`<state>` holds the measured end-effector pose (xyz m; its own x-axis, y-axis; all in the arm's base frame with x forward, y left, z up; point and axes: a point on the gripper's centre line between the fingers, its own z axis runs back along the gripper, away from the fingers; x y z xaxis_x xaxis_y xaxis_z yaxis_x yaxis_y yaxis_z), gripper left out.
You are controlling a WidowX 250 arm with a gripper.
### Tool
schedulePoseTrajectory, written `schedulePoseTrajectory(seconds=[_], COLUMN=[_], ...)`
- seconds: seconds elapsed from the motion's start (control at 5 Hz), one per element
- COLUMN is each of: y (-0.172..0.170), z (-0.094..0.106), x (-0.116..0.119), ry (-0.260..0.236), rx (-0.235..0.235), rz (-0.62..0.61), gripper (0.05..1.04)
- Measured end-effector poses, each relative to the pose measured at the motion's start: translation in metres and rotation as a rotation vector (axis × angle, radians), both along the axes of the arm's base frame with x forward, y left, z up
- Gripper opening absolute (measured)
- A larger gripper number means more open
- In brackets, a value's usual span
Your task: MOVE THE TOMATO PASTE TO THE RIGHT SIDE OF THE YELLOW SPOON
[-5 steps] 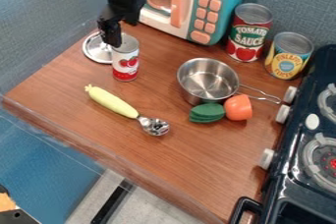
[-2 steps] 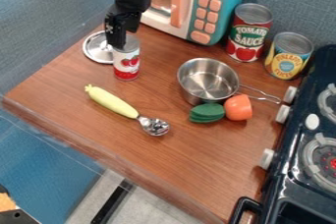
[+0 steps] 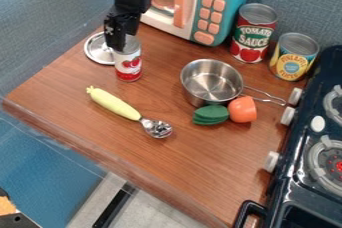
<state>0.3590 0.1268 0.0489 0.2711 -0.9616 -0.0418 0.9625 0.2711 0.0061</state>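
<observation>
Probably stiff and slick, the can (image 3: 128, 66) wants an upper-side grip, and the tool (image 3: 117, 42) is open.

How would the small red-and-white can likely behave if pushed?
The small red-and-white can looks like rigid metal, so it probably won't squash. It stands upright, taller than wide, so a push near the top might tip it. Its round side suggests it could roll once on its side.
</observation>
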Motion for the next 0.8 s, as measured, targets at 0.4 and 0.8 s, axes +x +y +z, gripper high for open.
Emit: schedulePoseTrajectory(seconds=[0.4, 0.8], y=[0.0051, 0.0043], z=[0.0064, 0.0058], x=[-0.0097, -0.0154], ry=[-0.008, 0.033], rx=[-0.051, -0.05], rz=[0.018, 0.052], gripper=[0.999, 0.999])
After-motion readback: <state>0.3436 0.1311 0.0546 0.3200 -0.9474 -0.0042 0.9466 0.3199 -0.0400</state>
